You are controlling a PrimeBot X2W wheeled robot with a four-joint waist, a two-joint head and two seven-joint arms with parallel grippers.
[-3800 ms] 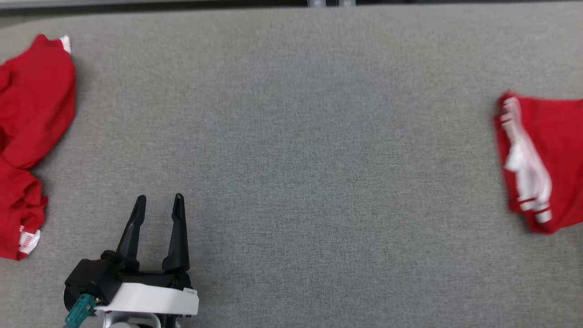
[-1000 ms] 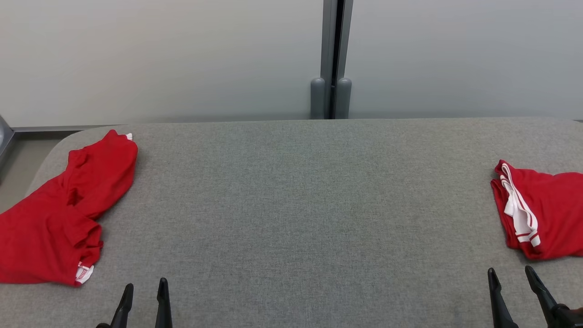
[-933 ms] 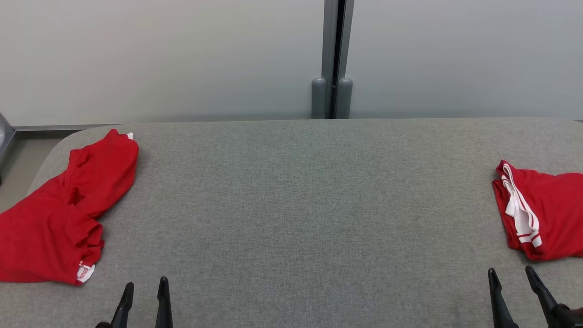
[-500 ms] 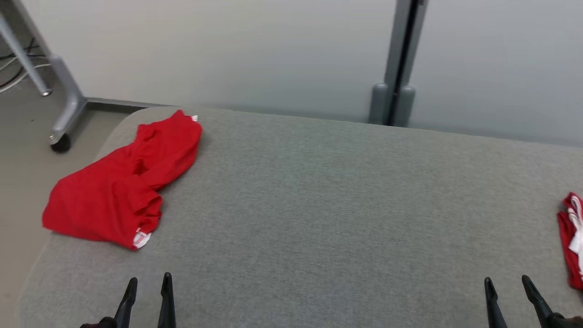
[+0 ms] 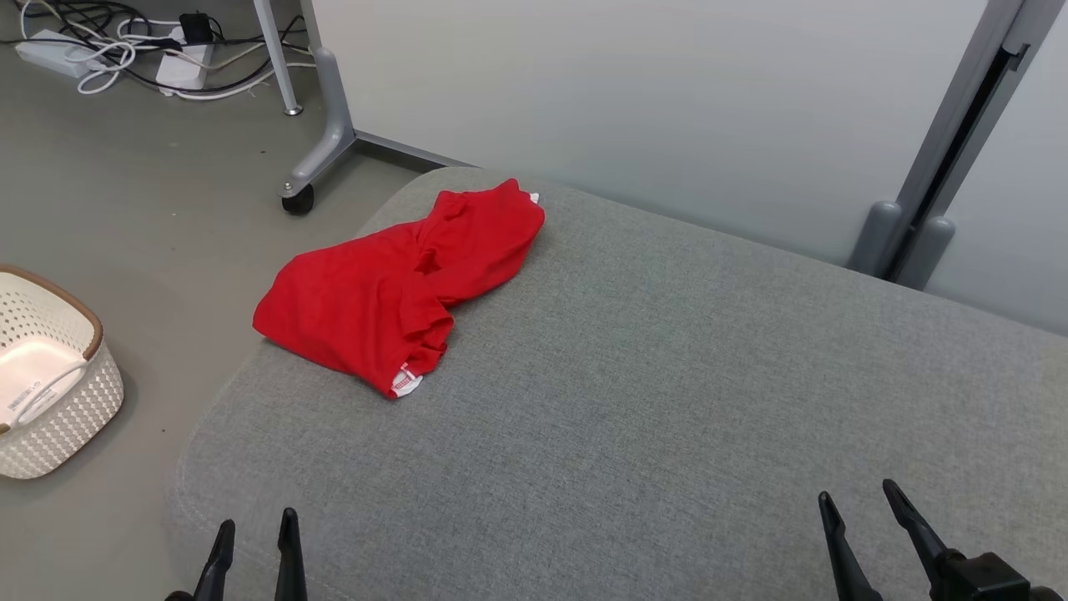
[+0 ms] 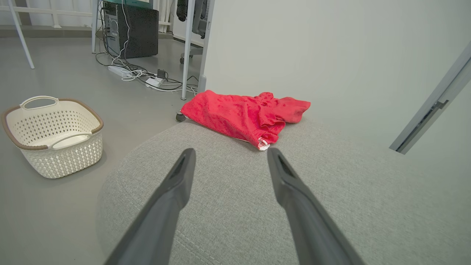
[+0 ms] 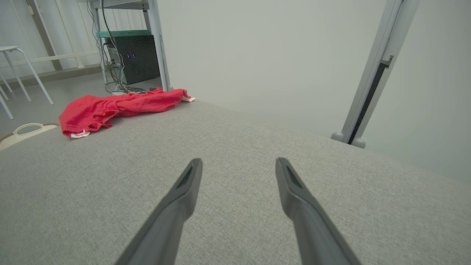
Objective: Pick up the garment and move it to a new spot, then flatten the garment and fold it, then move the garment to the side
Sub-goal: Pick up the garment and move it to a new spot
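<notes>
Grey padded table (image 5: pixel 667 401) carries a crumpled red garment (image 5: pixel 375 300), perhaps a shirt, at ten o'clock; left and right jaws gape wide, empty.

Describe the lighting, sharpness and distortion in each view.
Head view: soft, even light; the crumpled red cloth garment casts only a faint shadow on the grey fabric-covered table. Left wrist view: the dark left end effector looms large, slightly soft-edged. Right wrist view: the grey metal partition post leans, probably wide-angle distortion; no glare.

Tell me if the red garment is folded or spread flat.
Neither: crumpled. The garment lies bunched with wrinkles, one part lapped over another, by the table's corner.
</notes>
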